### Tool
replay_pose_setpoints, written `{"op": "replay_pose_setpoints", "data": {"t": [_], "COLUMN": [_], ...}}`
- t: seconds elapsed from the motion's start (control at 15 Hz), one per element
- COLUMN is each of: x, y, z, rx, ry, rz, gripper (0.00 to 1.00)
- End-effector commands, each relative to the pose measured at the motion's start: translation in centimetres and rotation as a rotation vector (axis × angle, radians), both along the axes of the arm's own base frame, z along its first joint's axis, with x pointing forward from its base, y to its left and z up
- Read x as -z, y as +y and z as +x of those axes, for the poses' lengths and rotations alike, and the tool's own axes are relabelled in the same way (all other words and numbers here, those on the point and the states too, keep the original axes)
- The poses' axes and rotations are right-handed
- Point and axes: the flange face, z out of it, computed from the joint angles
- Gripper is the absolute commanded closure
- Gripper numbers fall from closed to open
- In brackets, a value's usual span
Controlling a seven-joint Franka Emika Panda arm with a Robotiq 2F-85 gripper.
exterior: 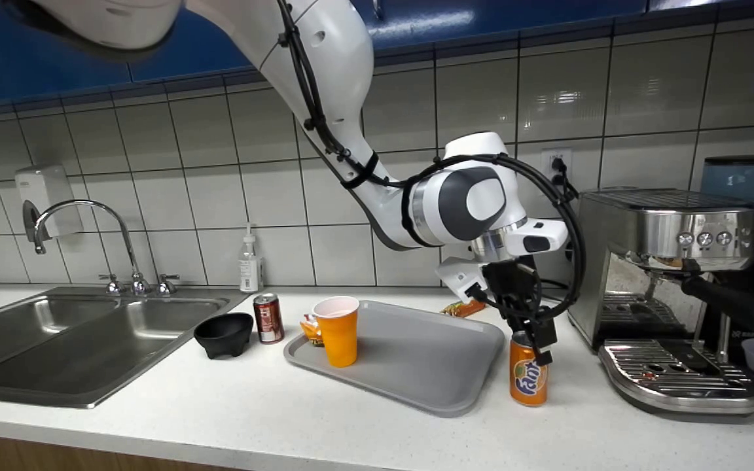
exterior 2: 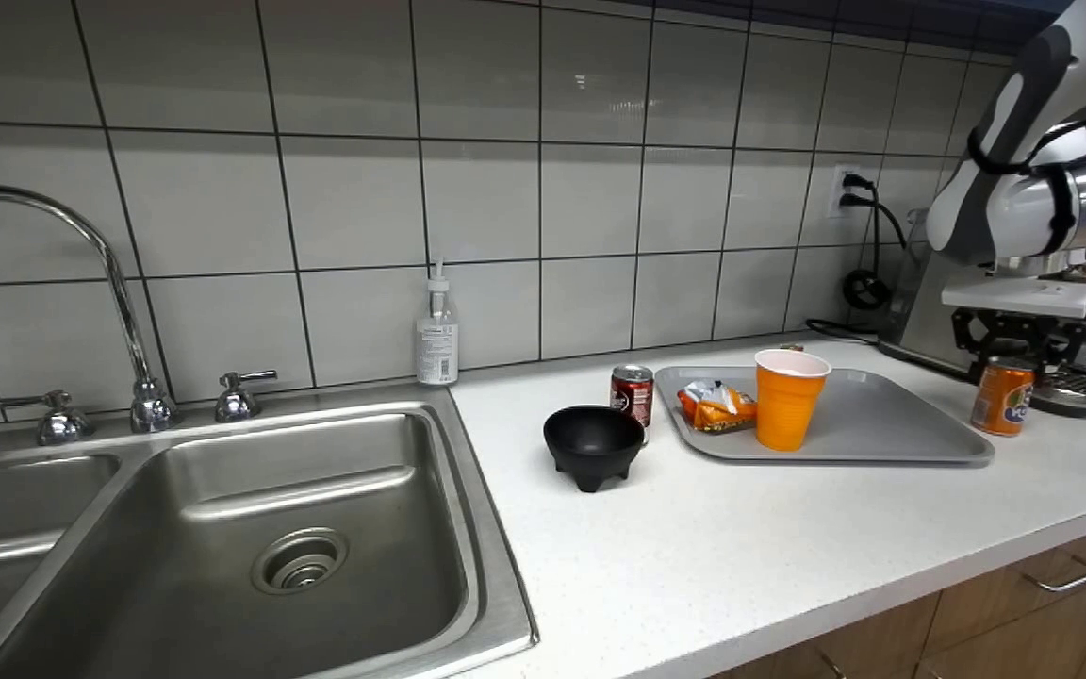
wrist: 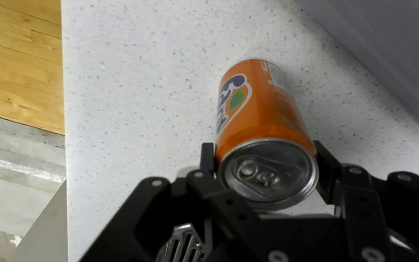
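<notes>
- And there's the claw (wrist: 265,158), clasped around the orange Fanta can (wrist: 260,109), hugging it on both flanks, the can standing upright on the tabletop (exterior: 220,405)!
- Right beside that claw, the grey tray (exterior: 416,343) on one side; on the opposite side, the steel coffee machine (exterior: 671,242).
- Over at the tray's end away from the claw, here's the orange cup (exterior 2: 788,401), upright, with a shiny snack packet (exterior 2: 715,409) just past it.
- Off the tray and farther out: a dark red can (exterior: 268,318), then a black bowl (exterior 2: 592,441).
- Farther again from the claw, a pump bottle (exterior 2: 436,344), and finally the sink (exterior 2: 383,566).
</notes>
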Motion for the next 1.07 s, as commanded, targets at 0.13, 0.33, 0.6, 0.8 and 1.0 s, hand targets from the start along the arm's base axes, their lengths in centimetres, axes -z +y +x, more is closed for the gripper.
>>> {"op": "replay_pose_setpoints", "data": {"t": [0.13, 0.33, 0.6, 0.8, 1.0], "x": [-2.2, -3.1, -4.3, -5.0, -5.6], "y": [0.8, 1.3, 2.3, 3.4, 5.0], "z": [0.7, 1.0, 1.6, 2.2, 3.0], "rx": [0.003, -0.002, -0.012, -0.038, -0.078], "ry": [-0.014, -0.025, -0.044, -0.052, -0.051], "rz": [-0.028, -0.046, -0.068, -0.085, -0.098], "gripper": [0.61, 0.61, 0.61, 0.61, 0.61]}}
